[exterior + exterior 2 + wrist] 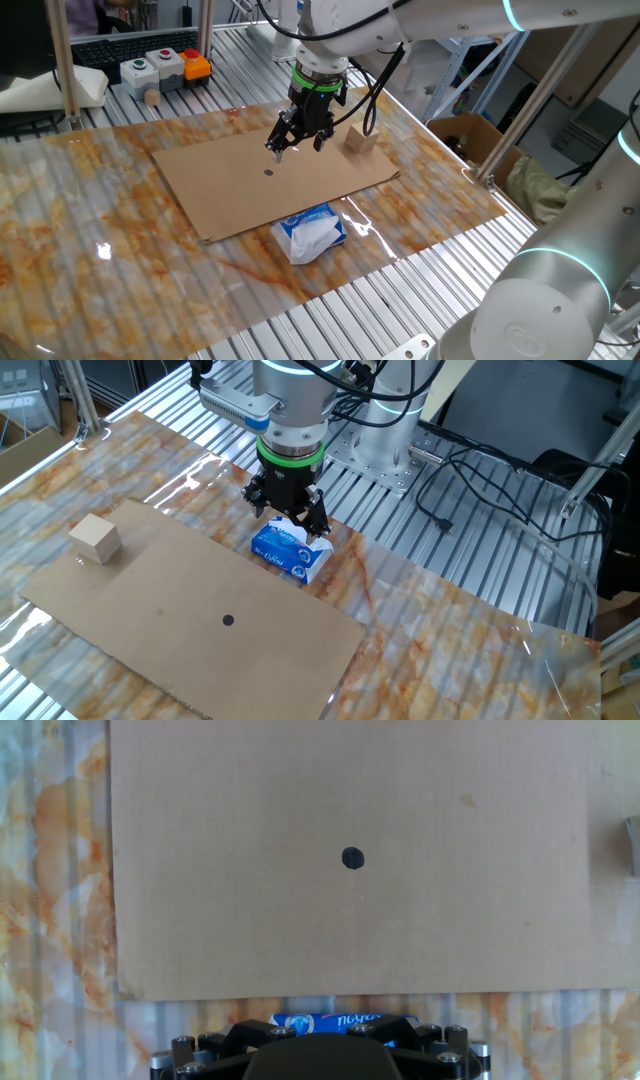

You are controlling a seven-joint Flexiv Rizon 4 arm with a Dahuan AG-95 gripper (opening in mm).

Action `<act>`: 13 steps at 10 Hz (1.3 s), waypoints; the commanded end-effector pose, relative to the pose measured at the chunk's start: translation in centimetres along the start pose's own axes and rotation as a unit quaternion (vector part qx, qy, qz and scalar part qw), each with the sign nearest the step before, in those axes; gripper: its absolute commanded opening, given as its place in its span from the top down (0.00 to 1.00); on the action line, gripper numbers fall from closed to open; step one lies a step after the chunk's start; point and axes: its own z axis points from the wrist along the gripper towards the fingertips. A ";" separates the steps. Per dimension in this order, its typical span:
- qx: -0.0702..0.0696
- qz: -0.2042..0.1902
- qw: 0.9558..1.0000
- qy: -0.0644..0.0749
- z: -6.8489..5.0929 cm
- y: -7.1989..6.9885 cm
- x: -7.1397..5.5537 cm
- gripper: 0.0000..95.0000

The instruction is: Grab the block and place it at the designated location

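The block (360, 140) is a tan wooden cube standing near the far right edge of the cardboard sheet (230, 185); it also shows in the other fixed view (96, 538). The black dot (268, 172) marks the sheet's middle, and shows in the other fixed view (228, 621) and the hand view (352, 858). My gripper (298, 143) hangs above the table by the tissue packet, apart from the dot and the block, open and empty. In the other fixed view the gripper (288, 520) hangs in front of the tissue packet. The hand view shows the gripper's base.
A blue-and-white tissue packet (312, 232) lies on the marble tabletop just off the sheet's near edge. A button box (165, 68) and a small wooden peg (151, 97) sit at the back left. An open cardboard box (465, 135) stands off the table at right.
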 end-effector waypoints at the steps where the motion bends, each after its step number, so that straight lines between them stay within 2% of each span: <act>1: -0.182 0.300 0.937 0.000 0.0 0.0 0.0 0.20; 2: -0.188 0.281 0.941 -0.002 0.1 0.0 0.0 0.20; 4: -0.188 0.291 0.938 0.000 0.2 0.0 0.1 0.20; 6: -0.189 0.290 0.938 0.000 0.2 0.0 0.2 0.20; 7: -0.190 0.284 0.940 0.001 0.2 0.0 0.2 0.20; 8: -0.192 0.281 0.940 0.001 0.2 0.0 0.2 0.40; 10: -0.192 0.282 0.940 0.001 0.3 0.0 0.2 0.40; 11: -0.188 0.263 0.946 -0.003 0.3 0.0 0.2 0.60; 12: -0.157 0.226 0.961 -0.017 0.2 0.0 0.2 1.00; 13: -0.099 0.190 0.976 -0.035 0.0 0.0 0.2 1.00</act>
